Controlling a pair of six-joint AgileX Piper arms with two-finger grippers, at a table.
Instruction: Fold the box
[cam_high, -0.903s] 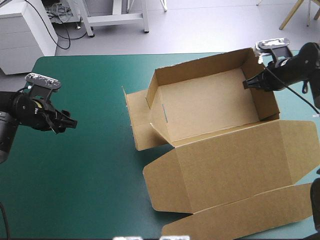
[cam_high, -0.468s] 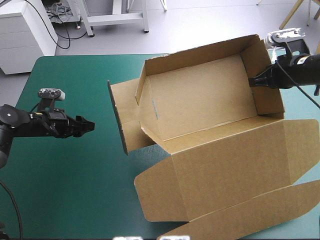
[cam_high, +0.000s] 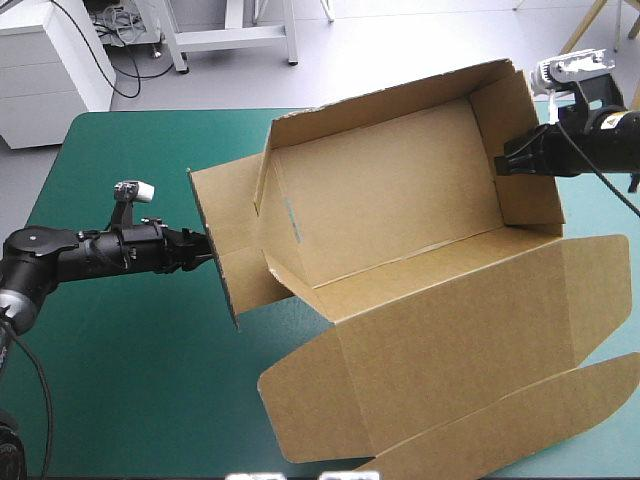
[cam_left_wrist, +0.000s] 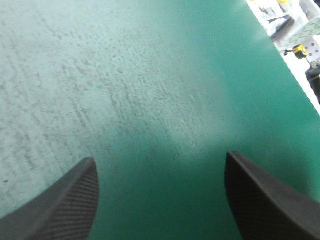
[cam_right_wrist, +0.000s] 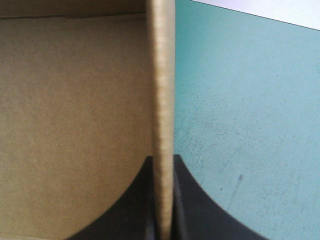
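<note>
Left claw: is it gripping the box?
No, the left wrist view shows the left claw open, with only teal-green cover in its gap.

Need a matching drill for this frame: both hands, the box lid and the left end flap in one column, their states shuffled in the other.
Column A
1. left hand
2. right hand
3. lid
4. left end flap

Column B
a. shut on the right wall of the box
b. laid open, on the box's near side
c. open, over bare teal-green cover
d. sticks out of the box toward the left hand

Pairs: 1-c, 2-a, 3-b, 4-d
</note>
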